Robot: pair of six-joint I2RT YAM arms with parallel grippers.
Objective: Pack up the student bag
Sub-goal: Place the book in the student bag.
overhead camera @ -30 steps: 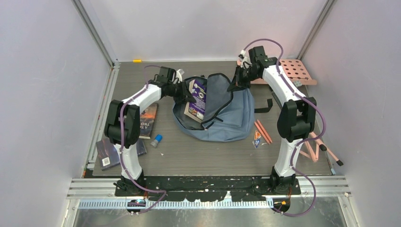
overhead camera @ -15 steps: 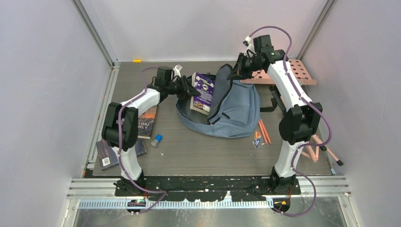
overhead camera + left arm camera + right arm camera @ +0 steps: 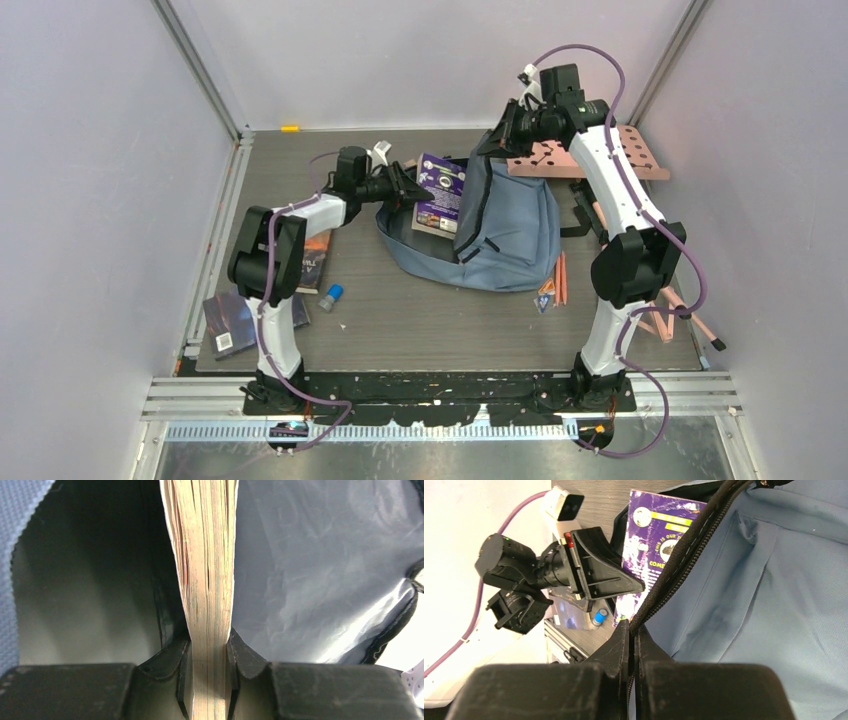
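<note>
The student bag (image 3: 510,228), grey-blue with dark zipper lines, lies mid-table with its mouth facing left. My right gripper (image 3: 497,146) is shut on the bag's zipper edge (image 3: 659,587) and holds the top flap up. My left gripper (image 3: 408,186) is shut on a purple-covered book (image 3: 439,188), which lies partly inside the opening. In the left wrist view the book's page edge (image 3: 207,575) runs straight out between the jaws of the left gripper (image 3: 209,652) into the bag's grey lining (image 3: 325,565). The right wrist view shows the purple cover (image 3: 655,540) beside the blue fabric (image 3: 769,585).
Two more books (image 3: 312,256) (image 3: 229,324) and a small blue-capped item (image 3: 331,295) lie on the left. Orange pencils (image 3: 559,280) lie right of the bag. A pink perforated board (image 3: 615,150) sits at the back right, and pink sticks (image 3: 685,315) lie by the right arm's base.
My left gripper has carried the purple book to the right, deeper into the bag's mouth. My right gripper has risen and pulled the flap up and back, shifting the bag rightward.
</note>
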